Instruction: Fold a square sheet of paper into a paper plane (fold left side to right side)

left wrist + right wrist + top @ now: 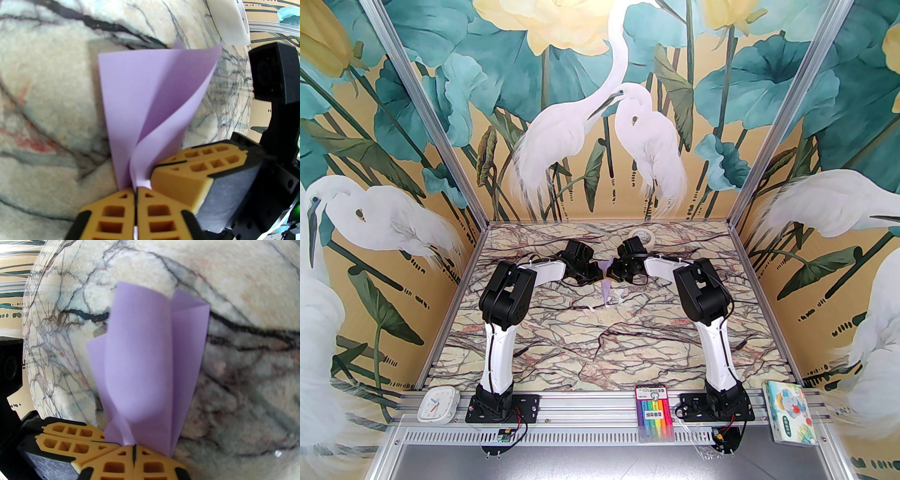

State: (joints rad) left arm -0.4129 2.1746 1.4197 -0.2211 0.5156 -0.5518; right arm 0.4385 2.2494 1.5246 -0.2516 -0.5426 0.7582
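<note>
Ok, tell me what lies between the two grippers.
The lavender paper plane: in the top view one end sits between the left gripper and right gripper, both shut on it.

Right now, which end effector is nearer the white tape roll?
Right. The right end effector pinches the paper plane just front-left of the tape roll; the left end effector grips it from farther left.

One paper plane [606,288], one tape roll [641,236], one clock [437,404].

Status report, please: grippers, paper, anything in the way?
Left gripper shut on paper plane. Right gripper shut on it too. Flaps splayed open. Tape roll behind, apart.
</note>
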